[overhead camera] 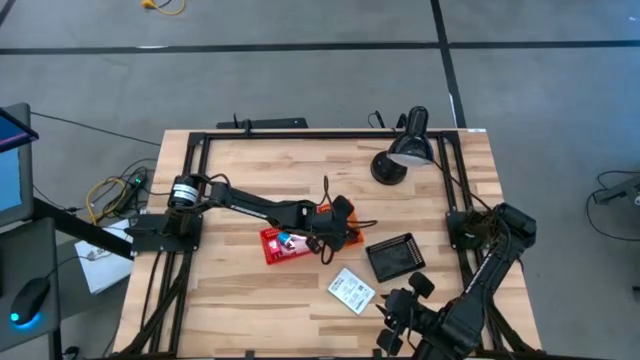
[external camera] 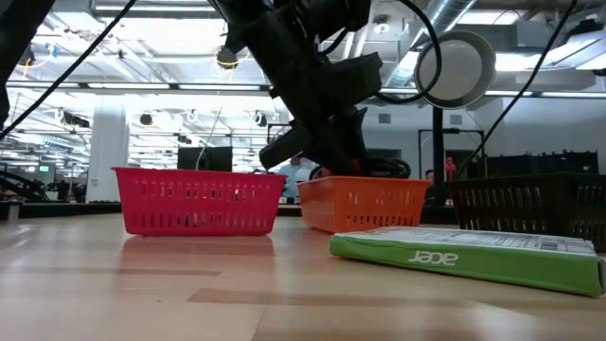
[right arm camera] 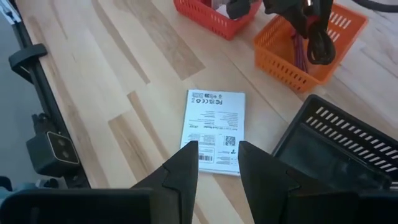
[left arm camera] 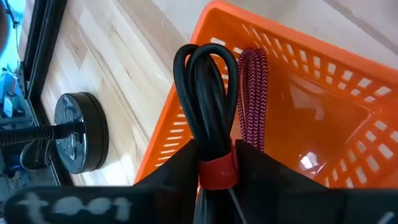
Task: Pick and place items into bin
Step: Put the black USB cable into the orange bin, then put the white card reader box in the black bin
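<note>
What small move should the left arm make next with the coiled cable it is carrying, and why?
Probably open the fingers and let go. The left gripper holds the black coiled cable with the red band right above the orange basket, where the maroon cord already hangs inside, so a release should drop it in. The right gripper waits open over the white card.

From my seat, three baskets sit mid-table: one basket (overhead camera: 283,245) left of centre, a second basket (overhead camera: 343,234) just beside it on its right, and a third basket (overhead camera: 395,257) further right, nearer the front edge. A card (overhead camera: 351,290) lies flat in front of those. The lamp (overhead camera: 402,152) stands at the back right. My left gripper (overhead camera: 335,215) hangs over the middle basket with a looped cable (left arm camera: 208,93); a cord (left arm camera: 252,93) is inside it.
</note>
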Available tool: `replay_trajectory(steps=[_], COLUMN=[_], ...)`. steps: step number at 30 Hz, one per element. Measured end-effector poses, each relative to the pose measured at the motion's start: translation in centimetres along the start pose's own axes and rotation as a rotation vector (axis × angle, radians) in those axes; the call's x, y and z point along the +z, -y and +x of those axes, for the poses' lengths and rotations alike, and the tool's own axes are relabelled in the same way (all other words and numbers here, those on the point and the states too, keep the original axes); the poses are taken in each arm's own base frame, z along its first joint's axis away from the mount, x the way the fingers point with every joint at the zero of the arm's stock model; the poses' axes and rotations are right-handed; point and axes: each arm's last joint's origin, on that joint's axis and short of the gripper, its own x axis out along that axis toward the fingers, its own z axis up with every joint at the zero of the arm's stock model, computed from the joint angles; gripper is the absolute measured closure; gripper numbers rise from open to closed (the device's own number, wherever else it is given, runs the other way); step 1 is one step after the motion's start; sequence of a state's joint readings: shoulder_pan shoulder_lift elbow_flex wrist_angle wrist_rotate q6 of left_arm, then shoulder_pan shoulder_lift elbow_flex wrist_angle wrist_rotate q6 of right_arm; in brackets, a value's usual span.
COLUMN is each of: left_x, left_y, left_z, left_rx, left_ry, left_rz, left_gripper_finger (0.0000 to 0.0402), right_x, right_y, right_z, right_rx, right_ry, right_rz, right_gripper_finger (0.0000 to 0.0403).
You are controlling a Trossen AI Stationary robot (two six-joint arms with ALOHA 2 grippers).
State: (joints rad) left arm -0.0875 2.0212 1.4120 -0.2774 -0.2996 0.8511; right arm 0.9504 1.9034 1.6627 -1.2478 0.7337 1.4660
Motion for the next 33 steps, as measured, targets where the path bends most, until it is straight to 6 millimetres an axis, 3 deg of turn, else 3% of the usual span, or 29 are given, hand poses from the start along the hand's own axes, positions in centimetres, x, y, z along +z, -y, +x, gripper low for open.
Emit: replay_trajectory(steps=[16, 22, 27, 33], left_x=[0.1, 1.9, 3.7, 3.5], left_y=[0.1, -0.3, -2.4, -5.6], left_z=[0.0, -1.2, -4.1, -11.1], left_rx=[-0.003, 0.121, 0.167, 0.086], left_ry=[0.004, -0.043, -0.065, -0.21], left_rz=[-0.064, -0.077, -0.105, -0.155], left_gripper_finger=[0.0254, 0.0257, 0.0259, 0.026], right_x=[0.0, 0.0, 0.0, -0.9], right_y=[-0.1, -0.1, -0.1, -0.8], right_z=[0.0, 0.0, 0.0, 0.9], right_rx=[0.005, 0.005, 0.005, -0.007], right_ry=[0.001, 0.001, 0.001, 0.056], right_rz=[0.005, 0.005, 0.006, -0.009], right_gripper_finger=[0.0294, 0.0294, 0.0294, 0.0294])
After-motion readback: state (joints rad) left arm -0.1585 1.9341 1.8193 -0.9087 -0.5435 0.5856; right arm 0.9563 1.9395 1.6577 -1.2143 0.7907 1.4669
